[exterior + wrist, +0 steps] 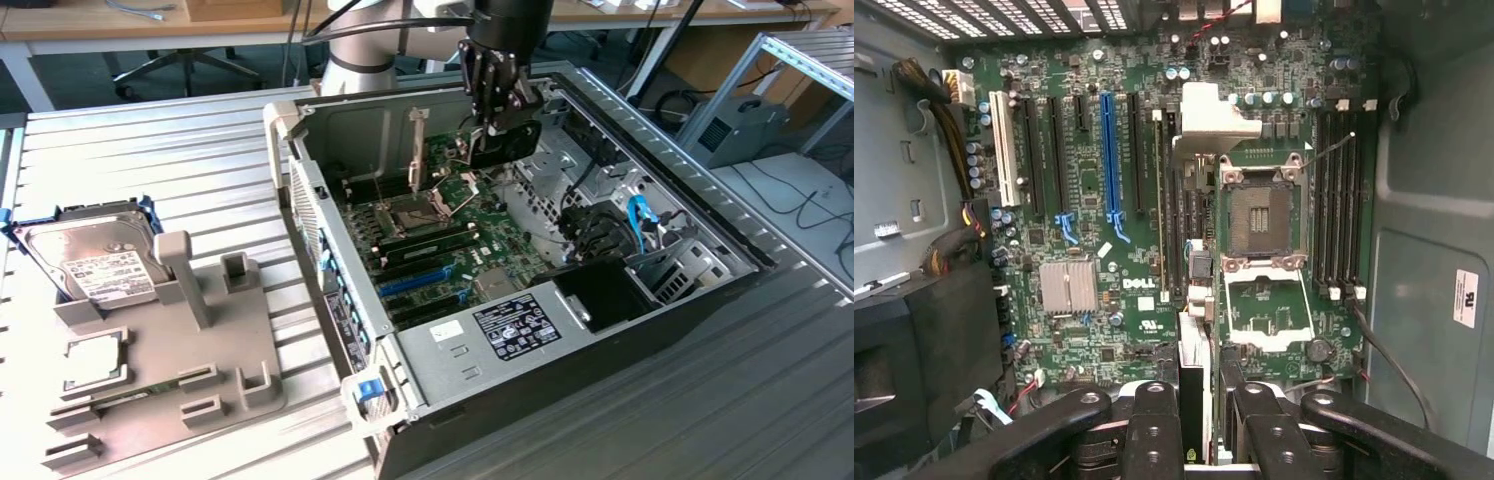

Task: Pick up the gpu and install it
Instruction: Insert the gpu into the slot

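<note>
Black and thin, the gpu (509, 143) hangs edge-on in the hand (501, 118) near the top centre of the exterior view, above the far end of the open computer case (694, 290). The hand's fingers (483, 85) press on the card's two flat faces, pinching it upright, with the card's lower part reaching down toward the motherboard (461, 245) but not seated in any slot. In the wrist view the card (1193, 385) shows as a narrow dark strip with a pale end, rising from between the black fingers (1154, 420) at the bottom centre of the frame. It lies roughly parallel to the long expansion slots, over the strip of board between the blue slot (1109, 150) and the open CPU socket (1261, 215); which slot it lines up with I cannot tell.

Grey ribbed metal forms the desk (174, 170) that carries the case. At the left of the exterior view a grey parts holder (200, 370) sits on it, with a silver hard drive (94, 255) bearing a white label at its upper end and a small square chip (91, 365) lower down. A silver metal housing (607, 295) fills the case's near corner, right of centre.
</note>
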`<control>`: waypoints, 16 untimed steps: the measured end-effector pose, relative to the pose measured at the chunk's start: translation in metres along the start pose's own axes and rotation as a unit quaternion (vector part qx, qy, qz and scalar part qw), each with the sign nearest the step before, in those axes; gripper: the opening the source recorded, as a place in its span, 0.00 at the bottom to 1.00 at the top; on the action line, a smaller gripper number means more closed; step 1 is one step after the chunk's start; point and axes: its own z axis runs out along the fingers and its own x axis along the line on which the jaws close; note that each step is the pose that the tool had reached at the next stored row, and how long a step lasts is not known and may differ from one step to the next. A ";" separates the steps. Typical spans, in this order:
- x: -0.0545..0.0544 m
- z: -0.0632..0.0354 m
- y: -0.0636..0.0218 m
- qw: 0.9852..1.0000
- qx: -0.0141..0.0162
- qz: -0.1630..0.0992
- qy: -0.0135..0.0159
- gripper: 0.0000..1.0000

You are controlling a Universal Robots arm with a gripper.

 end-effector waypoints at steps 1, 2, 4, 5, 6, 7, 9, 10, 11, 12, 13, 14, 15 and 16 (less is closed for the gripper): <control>0.000 0.0000 0.0000 1.000 0.000 -0.002 0.000 0.26; 0.000 0.0000 0.0000 1.000 0.000 -0.003 0.000 0.26; 0.000 0.0000 0.0000 1.000 0.000 -0.007 -0.001 0.26; 0.000 0.0000 0.0000 1.000 0.000 -0.008 -0.001 0.26; 0.000 0.0000 0.0000 1.000 0.000 -0.010 -0.001 0.26; 0.000 0.0000 0.0000 1.000 0.000 -0.011 -0.001 0.26; 0.000 0.0000 0.0000 1.000 0.000 -0.014 -0.002 0.26; 0.000 0.0000 0.0000 1.000 0.000 -0.016 -0.002 0.26; 0.000 0.0000 0.0000 1.000 0.001 -0.018 -0.002 0.26; 0.000 0.0000 0.0000 1.000 0.001 -0.023 -0.002 0.26; 0.000 0.0000 0.0000 1.000 0.001 -0.026 -0.003 0.26; 0.000 0.0000 0.0000 1.000 0.001 -0.031 -0.003 0.26; 0.000 0.0000 0.0000 0.999 0.001 -0.034 -0.004 0.26; 0.000 0.0000 0.0000 0.999 0.001 -0.042 -0.005 0.26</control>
